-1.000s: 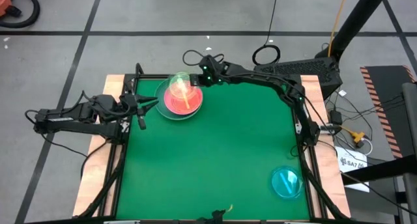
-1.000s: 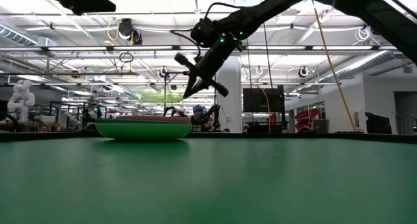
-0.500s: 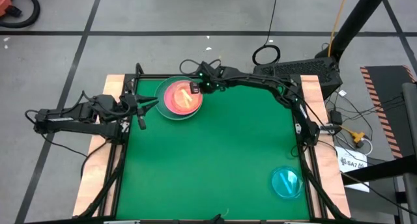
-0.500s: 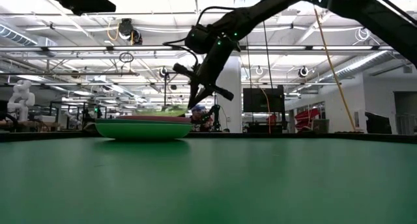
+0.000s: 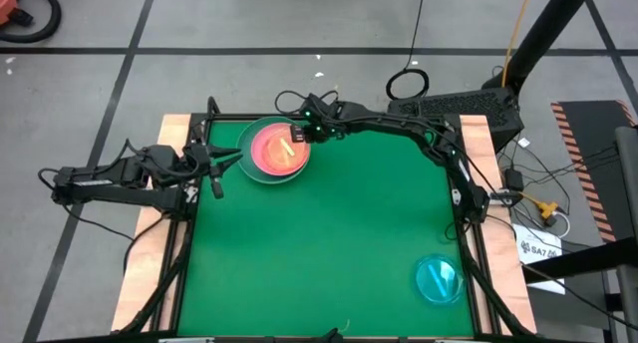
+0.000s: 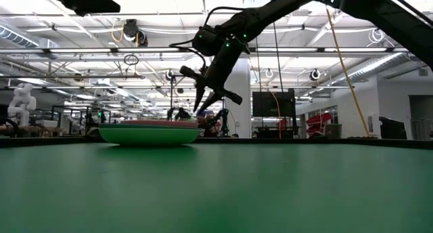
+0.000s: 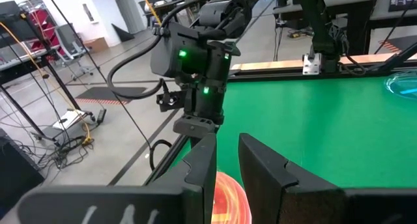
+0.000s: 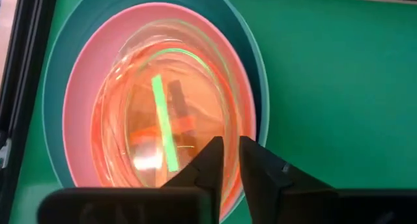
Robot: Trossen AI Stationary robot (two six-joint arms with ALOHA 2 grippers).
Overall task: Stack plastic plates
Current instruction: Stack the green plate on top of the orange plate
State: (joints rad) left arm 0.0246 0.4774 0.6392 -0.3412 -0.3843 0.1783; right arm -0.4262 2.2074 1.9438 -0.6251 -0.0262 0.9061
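Note:
The plates form one stack [image 5: 261, 160] near the table's far left corner: a green and teal base [image 6: 149, 134], a pink plate [image 8: 88, 87] on that, and small translucent orange and green plates [image 8: 171, 55] nested on top. A cyan plate [image 5: 439, 279] lies flat by the near right corner. My right gripper [image 5: 297, 137] hovers just above the stack's right rim, open by a narrow gap [image 8: 232, 160], its tips clear of the plates [image 6: 201, 108]. My left gripper [image 5: 215, 178] waits at the table's left edge beside the stack, open by a narrow gap [image 7: 228, 165].
Black frame rails run along the table's edges [image 5: 469, 198], close to the stack's far and left sides. The green mat [image 5: 329, 243] spreads between the stack and the cyan plate. Cables lie on the floor beyond the far edge.
My right gripper came down toward the stack with the translucent green plate tilted in its fingers. It laid the plate flat on top of the stack, spread its fingers and let go. The left arm kept still.

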